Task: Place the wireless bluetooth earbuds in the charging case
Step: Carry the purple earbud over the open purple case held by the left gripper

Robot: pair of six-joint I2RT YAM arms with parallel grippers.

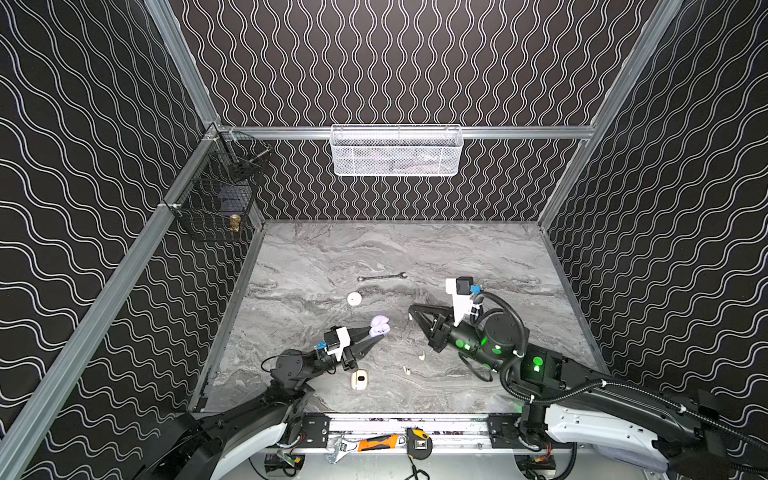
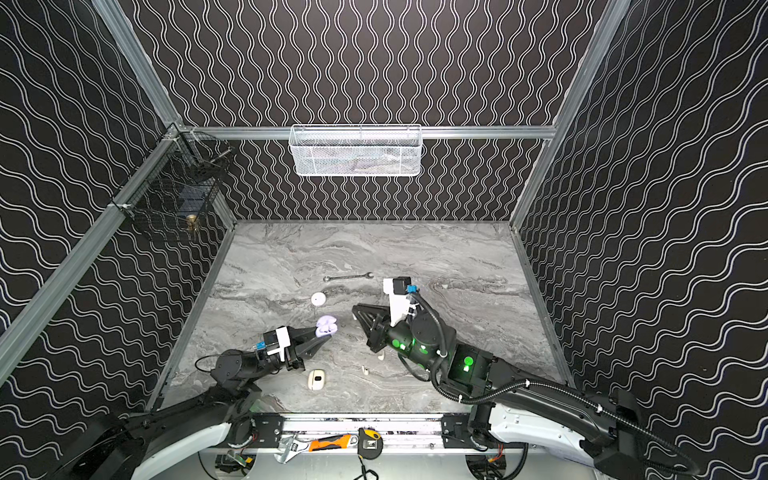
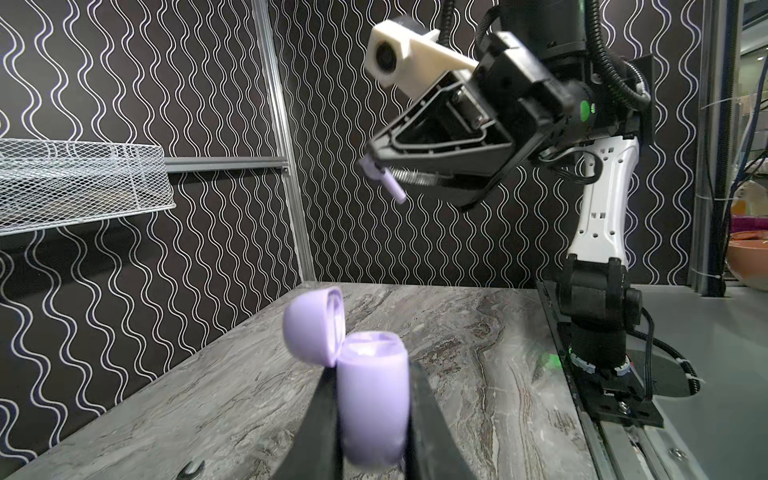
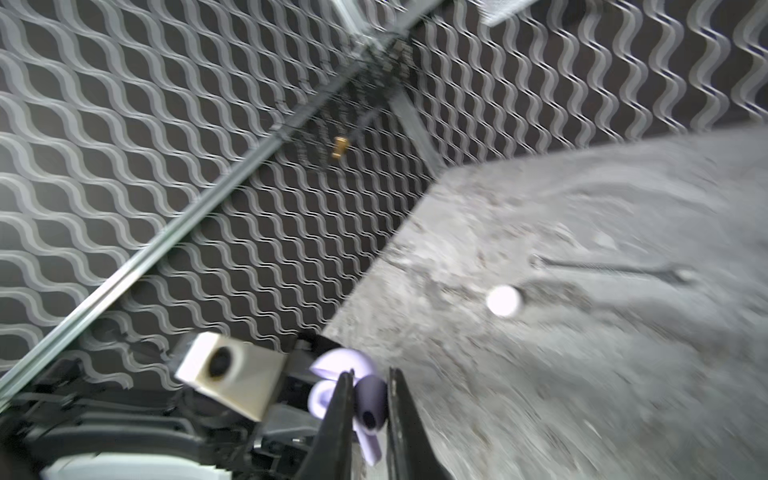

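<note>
I see left tool (image 1: 376, 333) clamped on glossy rounded lavender case (image 1: 379, 325); right tool (image 4: 371, 384) pinches one stemmed lavender earbud (image 4: 369, 409); two pale earbuds (image 1: 422, 356) lie loose.

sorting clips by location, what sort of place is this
Probably a robot lab test booth, not a home: black wavy-patterned wall panels in an aluminium frame, a grey marble-look tabletop, and a left robot arm and right robot arm bolted along its front edge.
</note>
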